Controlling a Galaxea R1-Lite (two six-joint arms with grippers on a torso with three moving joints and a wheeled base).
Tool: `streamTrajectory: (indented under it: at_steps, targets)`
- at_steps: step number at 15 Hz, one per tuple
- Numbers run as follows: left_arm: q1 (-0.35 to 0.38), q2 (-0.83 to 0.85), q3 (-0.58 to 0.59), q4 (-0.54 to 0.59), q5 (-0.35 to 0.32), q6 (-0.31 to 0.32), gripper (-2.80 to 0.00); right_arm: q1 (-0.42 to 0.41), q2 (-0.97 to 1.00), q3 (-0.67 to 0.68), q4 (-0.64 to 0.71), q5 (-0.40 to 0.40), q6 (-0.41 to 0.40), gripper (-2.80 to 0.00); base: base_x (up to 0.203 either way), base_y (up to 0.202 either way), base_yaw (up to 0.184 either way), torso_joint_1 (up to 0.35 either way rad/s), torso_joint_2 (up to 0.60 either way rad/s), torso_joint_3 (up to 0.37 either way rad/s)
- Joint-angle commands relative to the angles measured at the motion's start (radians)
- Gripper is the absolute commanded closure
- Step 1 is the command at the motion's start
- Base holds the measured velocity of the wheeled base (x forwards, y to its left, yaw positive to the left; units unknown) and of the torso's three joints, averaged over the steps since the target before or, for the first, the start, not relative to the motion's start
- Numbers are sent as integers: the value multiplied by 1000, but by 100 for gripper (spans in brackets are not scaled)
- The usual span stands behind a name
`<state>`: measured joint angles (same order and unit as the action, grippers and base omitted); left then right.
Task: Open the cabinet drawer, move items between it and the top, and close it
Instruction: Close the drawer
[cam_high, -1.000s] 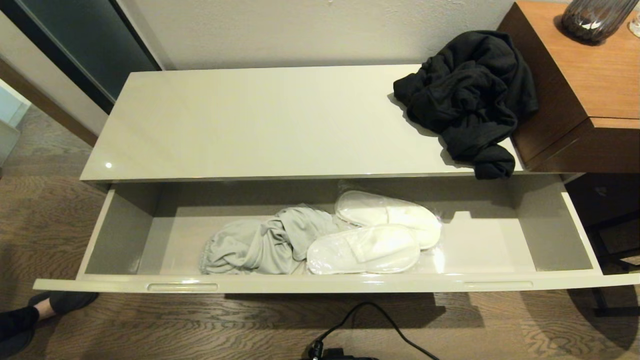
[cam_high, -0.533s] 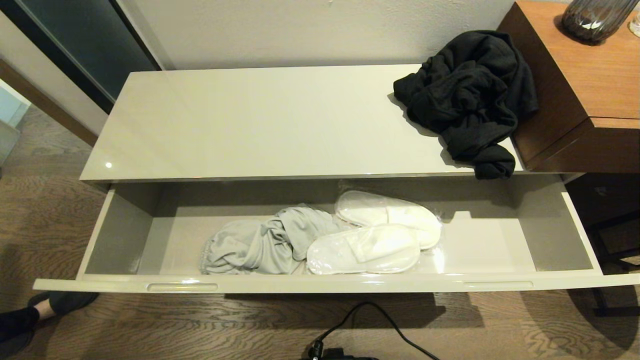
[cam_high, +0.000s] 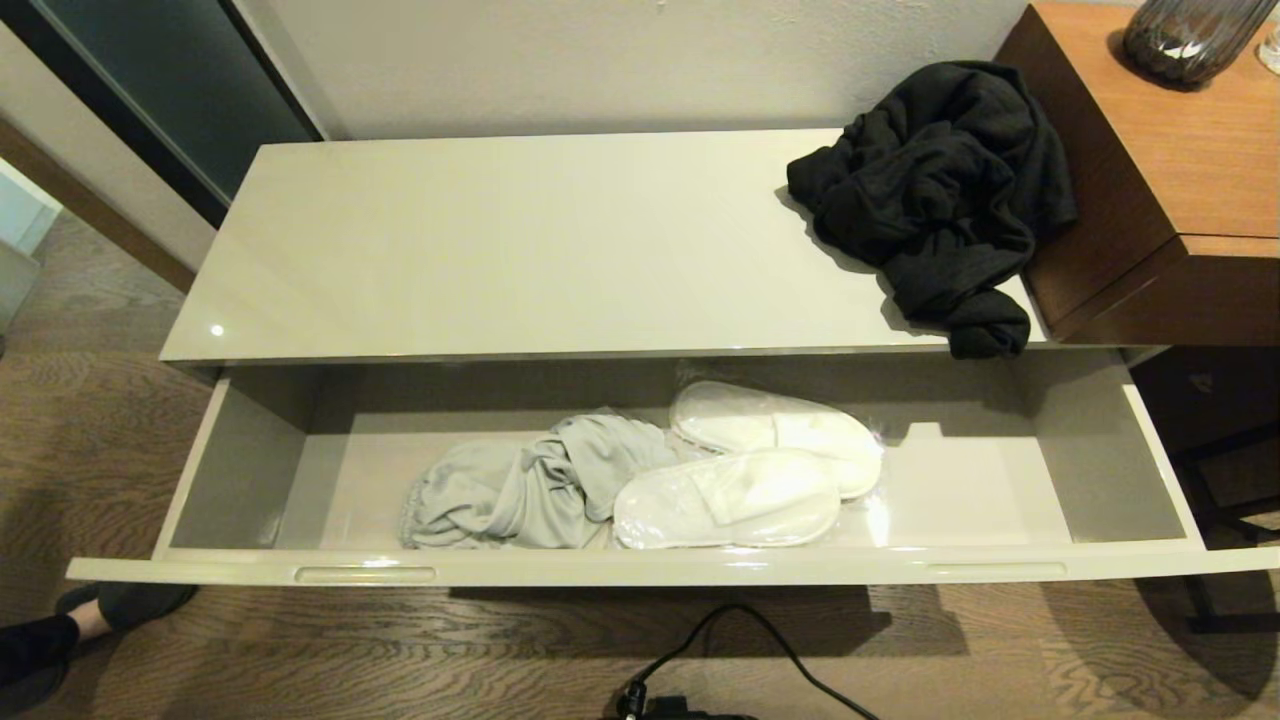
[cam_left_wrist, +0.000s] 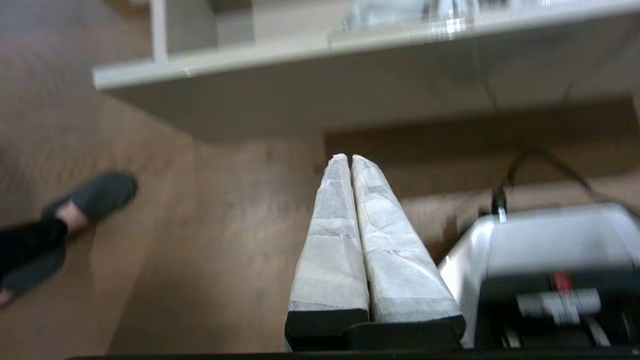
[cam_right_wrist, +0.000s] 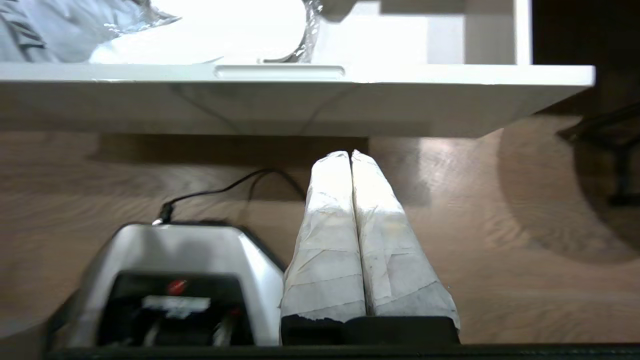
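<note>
Cream drawer (cam_high: 620, 572) unchanged, left pincer (cam_left_wrist: 348, 159), right pincer (cam_right_wrist: 348, 155) pressed closed, empty.

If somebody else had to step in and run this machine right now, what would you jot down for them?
Left gripper: shut, holding nothing, low over the floor in front of the drawer.
Right gripper: shut, holding nothing, low in front of the drawer's right handle slot.
Cabinet drawer: pulled fully open.
In the drawer: light grey garment and two white slippers in clear sleeves, lying side by side and touching.
On the cabinet top: black garment, at its right end, one end drooping over the front edge.
Done: the drawer is open.
Left: whatever items are still to be swapped, then close the drawer.
</note>
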<state>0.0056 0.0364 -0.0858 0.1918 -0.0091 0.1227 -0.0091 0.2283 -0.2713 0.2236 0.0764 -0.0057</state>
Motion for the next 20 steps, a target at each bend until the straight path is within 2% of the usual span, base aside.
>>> streamTrajectory:
  at_steps: [1, 3, 5, 8, 10, 13, 18, 20]
  targets:
    - [2, 85, -72, 53, -1, -21, 0, 0, 201, -81, 13, 7, 13, 0, 0, 0, 0, 0, 0, 0]
    - [5, 252, -136, 60, -1, -74, 0, 0, 339, -113, 26, 23, 28, 0, 0, 0, 0, 0, 0, 0]
    - [6, 487, -197, 57, -1, -124, 0, 0, 448, -120, 33, 32, 34, 0, 0, 0, 0, 0, 0, 0]
    - [5, 802, -242, -23, -8, -201, 0, 0, 626, -119, 28, 61, 34, 0, 0, 0, 0, 0, 0, 0]
    - [0, 1010, -212, -178, -24, -232, 0, 1, 744, -115, 20, 83, 32, 0, 0, 0, 0, 0, 0, 0]
    - [-6, 1140, -157, -406, -53, -264, 0, 1, 773, -111, -1, 96, 32, 0, 0, 0, 0, 0, 0, 0]
    - [-7, 1561, -92, -822, -97, -271, 0, 6, 1077, -87, -171, 116, 31, 0, 0, 0, 0, 0, 0, 0]
    - [-7, 1639, -81, -910, -113, -279, 0, 6, 1141, -82, -233, 121, 30, 0, 0, 0, 0, 0, 0, 0]
